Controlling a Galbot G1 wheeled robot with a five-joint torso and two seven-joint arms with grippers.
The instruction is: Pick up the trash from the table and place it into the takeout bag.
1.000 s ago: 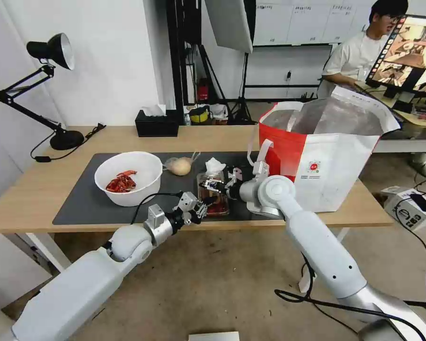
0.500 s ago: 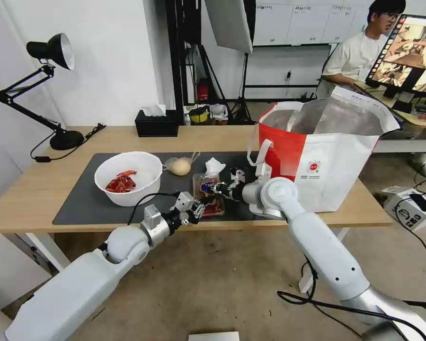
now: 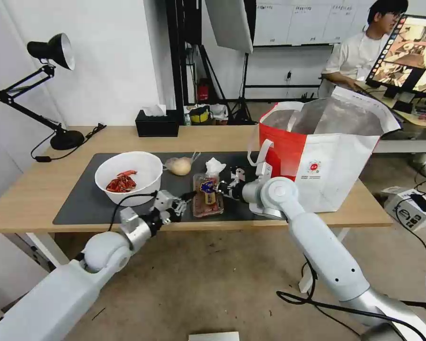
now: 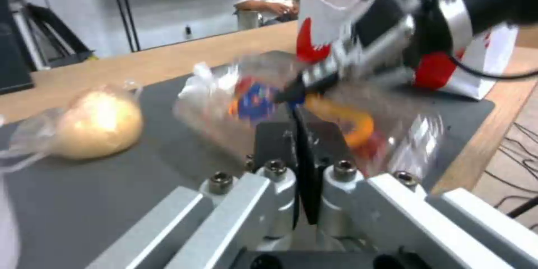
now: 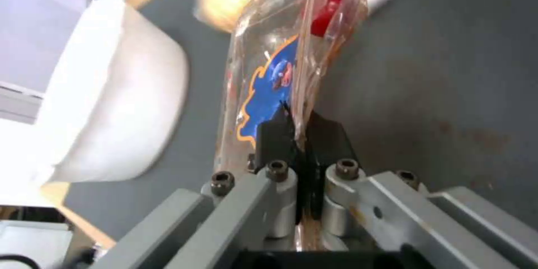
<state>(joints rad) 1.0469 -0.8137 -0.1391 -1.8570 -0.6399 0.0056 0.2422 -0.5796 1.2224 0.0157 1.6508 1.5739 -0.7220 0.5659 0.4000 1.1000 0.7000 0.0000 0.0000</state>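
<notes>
1. Between the two grippers, on the dark grey mat [image 3: 80, 203] of the table [image 3: 28, 199], lies the clear plastic tray [image 3: 207, 201] of food scraps.
2. Right gripper [image 3: 218, 188]: its black fingers [image 5: 325, 136] are pressed together on a thin edge of the tray, pinching the clear film; the tray's blue label [image 5: 269, 88] sits just ahead of the fingertips.
3. Left gripper [image 3: 187, 195]: fingers [image 4: 277, 143] closed against each other with nothing between them, low over the mat, just short of the tray's near side.
4. Beyond the right gripper's tips, the crumpled white tissue [image 3: 215, 166] rests on the mat near the tray's far end.
5. Ahead of the left gripper and off to one side, the clear bag around a beige lump [image 4: 92, 128] lies on the mat, apart from the tray.
6. Beside the left gripper's wrist stands the white bowl [image 3: 128, 177] holding red shells [image 3: 120, 182].
7. Behind the right gripper's wrist, the red-and-white takeout bag [image 3: 326, 156] stands upright on the table, mouth open, foil lining showing.
</notes>
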